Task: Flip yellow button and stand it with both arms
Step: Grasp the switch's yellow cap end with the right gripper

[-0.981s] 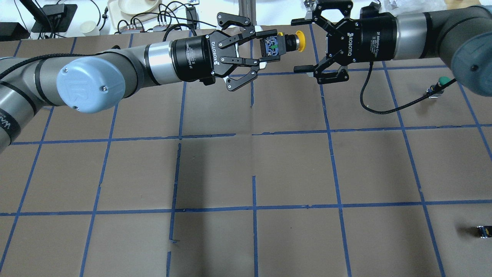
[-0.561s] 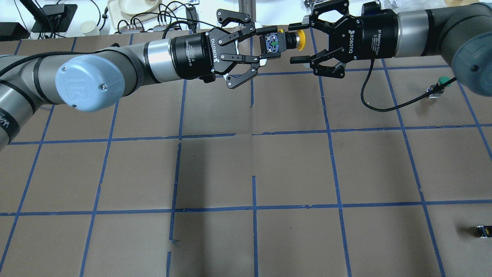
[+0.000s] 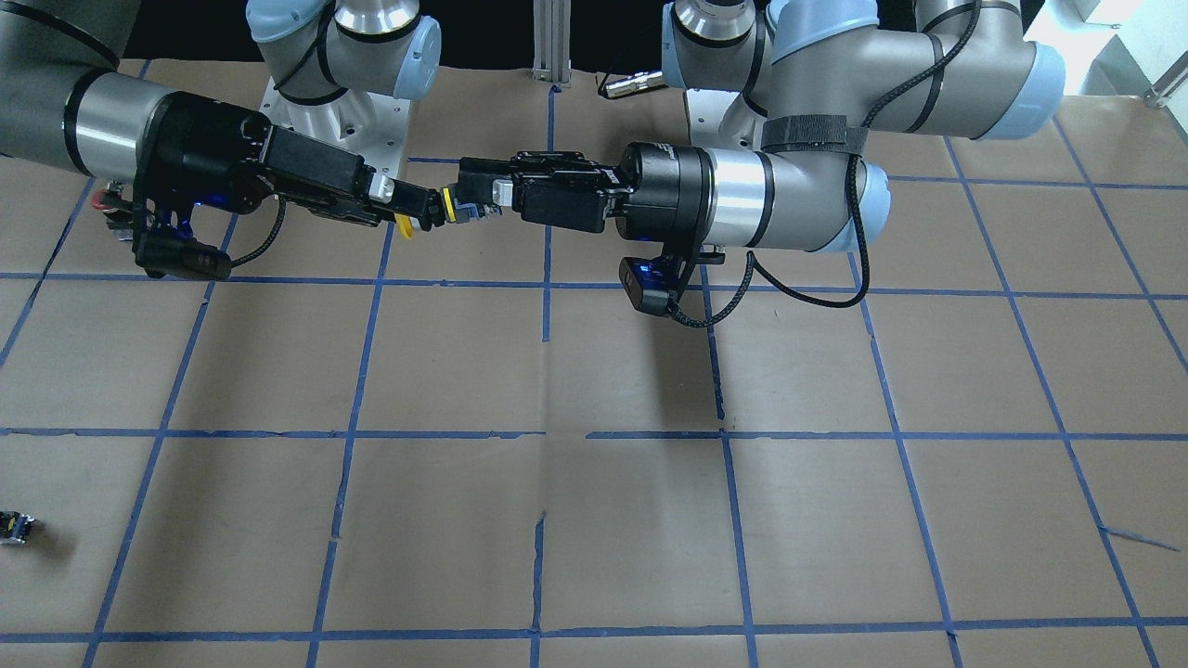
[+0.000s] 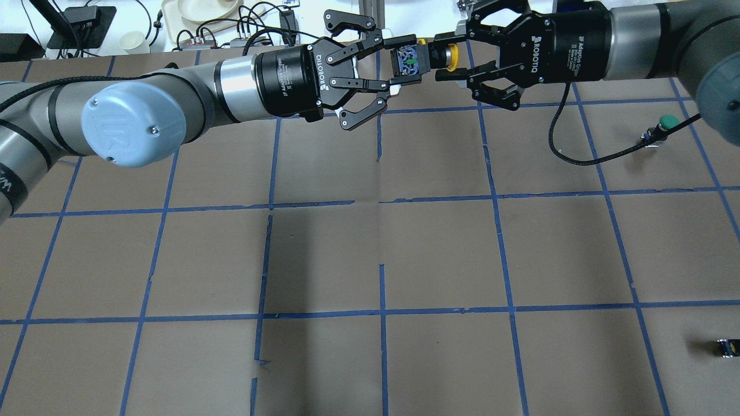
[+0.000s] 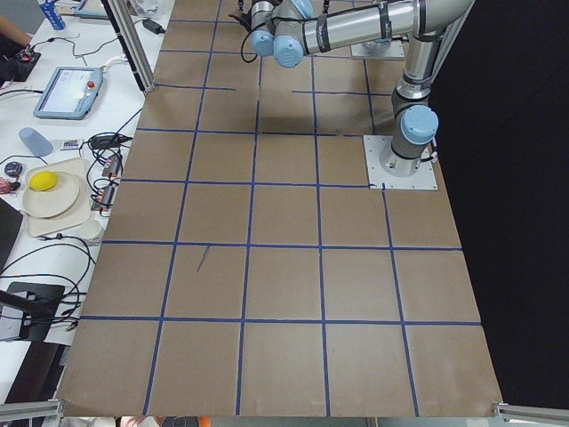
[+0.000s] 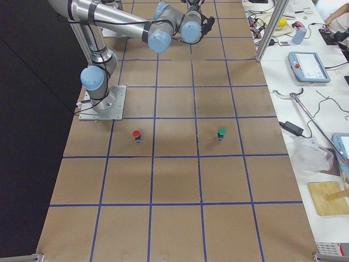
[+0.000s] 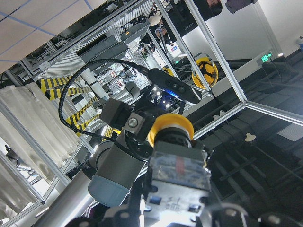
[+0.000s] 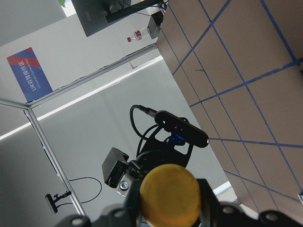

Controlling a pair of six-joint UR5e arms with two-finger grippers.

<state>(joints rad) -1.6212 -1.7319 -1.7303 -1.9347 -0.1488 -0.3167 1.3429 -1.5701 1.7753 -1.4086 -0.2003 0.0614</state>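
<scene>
Since 1 second ago I've raised the right gripper (image 4: 446,56) slightly at the part, and its 2 fingers have drawn in from a wide spread. The left arm has barely shifted. The left gripper (image 4: 403,61) pinches the blocky body of the yellow button (image 4: 426,58) and holds it horizontal in the air above the far middle of the table (image 4: 439,242), yellow cap pointing right. The right gripper sits half-closed, 1 finger on either side of that cap. I can't tell whether the pads touch it. On the right wrist camera the cap fills the gap between the fingers.
</scene>
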